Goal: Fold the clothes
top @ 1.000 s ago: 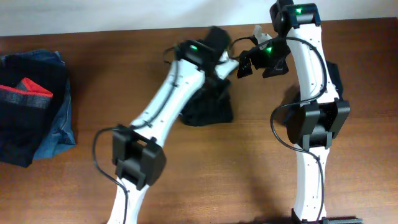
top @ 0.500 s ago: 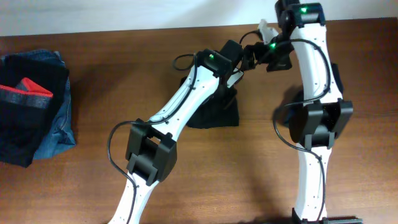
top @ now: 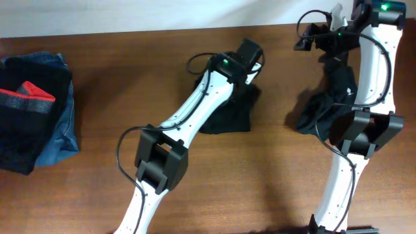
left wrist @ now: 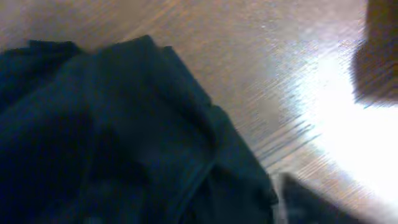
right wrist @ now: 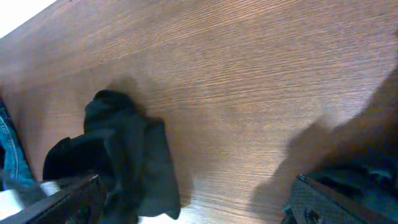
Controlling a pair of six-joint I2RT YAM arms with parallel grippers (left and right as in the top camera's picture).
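A black garment (top: 227, 118) lies bunched in the middle of the table, partly under my left arm. My left gripper (top: 250, 53) hovers over its far edge. In the left wrist view that dark fabric (left wrist: 112, 137) fills the lower left, and one finger (left wrist: 305, 202) stands wide to the right, off the cloth, so the gripper is open. A second black garment (top: 320, 112) lies crumpled beside my right arm. My right gripper (top: 312, 38) is open near the back edge, with bare wood and part of the middle garment showing between its fingers (right wrist: 68, 199). The right wrist view also shows the middle garment (right wrist: 134, 162).
A pile sits at the table's left edge: blue denim (top: 64, 127) with a black piece striped red and grey (top: 29, 97) on top. A sliver of denim (right wrist: 9, 152) shows in the right wrist view. The table's back edge meets a white wall (top: 130, 16).
My left gripper has shifted slightly right and opened, leaving the middle garment on the table. My right arm has swung right, away from it, uncovering the second garment.
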